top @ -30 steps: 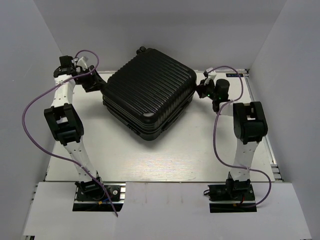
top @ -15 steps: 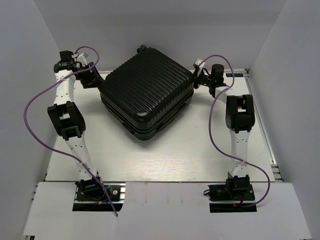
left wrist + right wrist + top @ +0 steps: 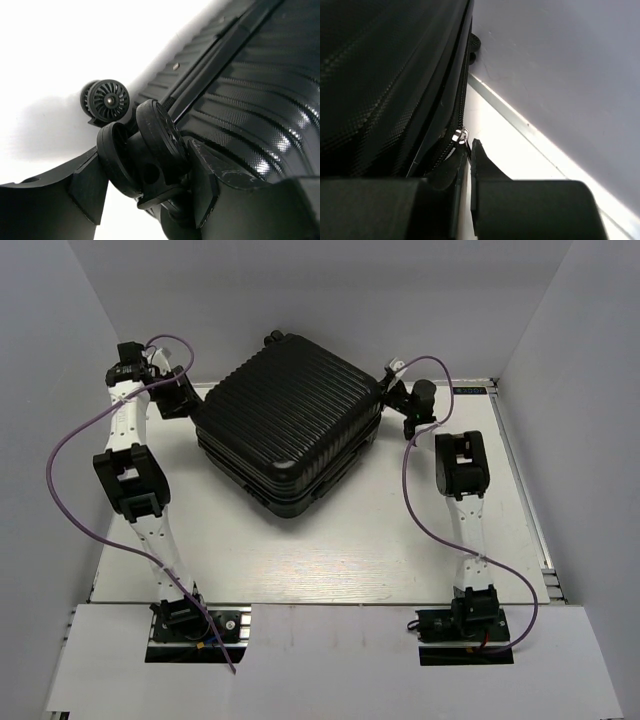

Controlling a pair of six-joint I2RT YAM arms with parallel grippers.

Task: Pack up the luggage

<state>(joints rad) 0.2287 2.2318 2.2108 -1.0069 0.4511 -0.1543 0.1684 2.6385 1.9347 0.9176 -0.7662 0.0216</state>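
Since a second ago the luggage point(image 3: 290, 425) has slid slightly to the left, and the right arm has followed it. At the luggage's left corner, the left tool point(image 3: 145, 162) is clamped on either side of a twin wheel point(image 3: 152, 135). The luggage lies closed, ribbed shell up, toward the back of the surface. At its right edge the right tool point(image 3: 469, 150), almost fully closed, pinches the zipper pull point(image 3: 462, 134).
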